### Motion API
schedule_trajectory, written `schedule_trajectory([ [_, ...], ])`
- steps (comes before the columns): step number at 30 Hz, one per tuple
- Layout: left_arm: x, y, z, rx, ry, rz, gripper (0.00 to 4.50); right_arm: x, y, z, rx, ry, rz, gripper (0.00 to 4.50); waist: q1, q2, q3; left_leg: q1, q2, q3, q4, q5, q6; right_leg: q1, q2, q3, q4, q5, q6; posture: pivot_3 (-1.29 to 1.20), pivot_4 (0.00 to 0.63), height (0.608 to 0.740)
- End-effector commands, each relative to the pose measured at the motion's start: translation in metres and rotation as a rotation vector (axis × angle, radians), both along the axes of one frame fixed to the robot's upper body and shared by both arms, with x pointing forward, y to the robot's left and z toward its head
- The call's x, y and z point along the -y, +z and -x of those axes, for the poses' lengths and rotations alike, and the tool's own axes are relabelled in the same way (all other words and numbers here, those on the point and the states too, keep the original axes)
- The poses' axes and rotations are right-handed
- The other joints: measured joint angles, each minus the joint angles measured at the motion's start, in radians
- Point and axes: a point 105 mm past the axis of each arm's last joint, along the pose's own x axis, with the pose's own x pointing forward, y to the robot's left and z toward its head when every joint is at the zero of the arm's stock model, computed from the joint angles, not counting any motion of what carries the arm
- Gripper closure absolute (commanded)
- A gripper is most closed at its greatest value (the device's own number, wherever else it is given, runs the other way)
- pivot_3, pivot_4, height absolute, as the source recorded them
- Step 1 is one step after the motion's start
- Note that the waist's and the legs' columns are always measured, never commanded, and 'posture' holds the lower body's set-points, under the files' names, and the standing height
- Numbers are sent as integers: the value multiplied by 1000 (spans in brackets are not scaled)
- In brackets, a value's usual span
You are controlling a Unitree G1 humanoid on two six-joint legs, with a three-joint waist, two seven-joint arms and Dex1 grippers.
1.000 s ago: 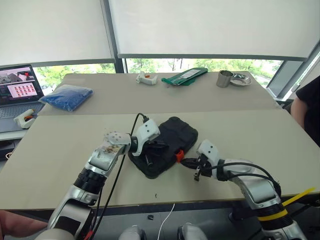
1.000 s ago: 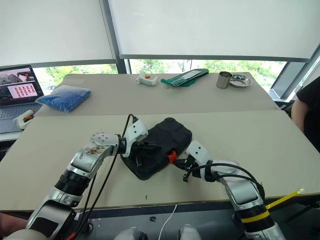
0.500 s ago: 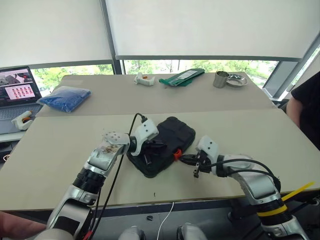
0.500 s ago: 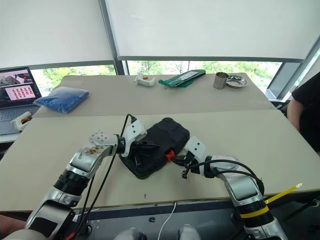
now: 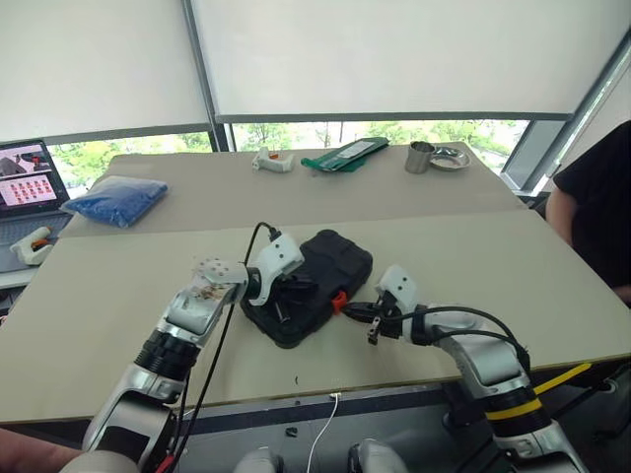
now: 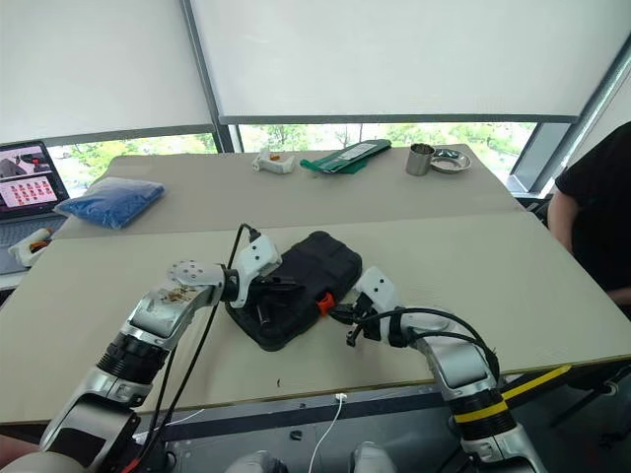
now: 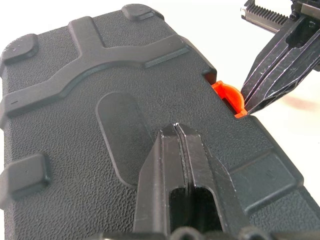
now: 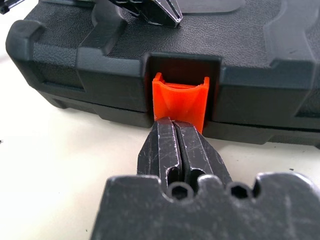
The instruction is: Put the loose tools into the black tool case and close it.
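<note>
The black tool case (image 5: 308, 286) lies closed near the front edge of a beige table (image 5: 118, 286). The left gripper (image 7: 176, 129), fingers pressed together, rests on its lid; the right gripper (image 8: 175, 123), fingers also pressed together, touches the orange latch (image 8: 180, 102). On the far table lie a blue bag (image 5: 116, 197), a green pouch (image 5: 340, 154) and a metal cup (image 5: 420, 157), before windows with white blinds (image 5: 394, 54); a laptop (image 5: 25, 182) stands far left

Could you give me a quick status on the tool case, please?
Both grippers shut, empty. Left gripper pressing on the black tool case lid; right gripper tip at the orange latch. Lid down. Nothing in the way.
</note>
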Motion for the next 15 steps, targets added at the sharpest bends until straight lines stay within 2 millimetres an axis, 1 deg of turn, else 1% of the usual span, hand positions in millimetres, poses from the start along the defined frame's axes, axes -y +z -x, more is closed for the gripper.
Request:
schedule_trajectory([
  [1,-7,-88,34,-334,13,-160,4481,-17,26,-14,88,-12,-61,4500,-1,1,1,0,0,-3,0,0,0,0,0,-2,-2,0,0,0,150,740],
  [7,-7,-88,34,-335,15,-159,4481,-19,18,-19,52,-18,-40,4500,-1,9,3,-2,0,-16,-1,0,0,0,0,-13,-11,0,0,0,150,740],
  [10,-7,-88,34,-336,17,-159,4481,-22,19,-21,48,-8,-44,4500,0,10,3,0,0,-19,-1,0,-1,-1,0,-22,-13,0,0,0,150,740],
  [15,-8,-89,33,-336,23,-158,4481,-27,16,-22,24,14,-29,4500,0,11,3,0,0,-20,-1,-2,-4,-1,-1,-26,-13,0,0,0,150,740],
])
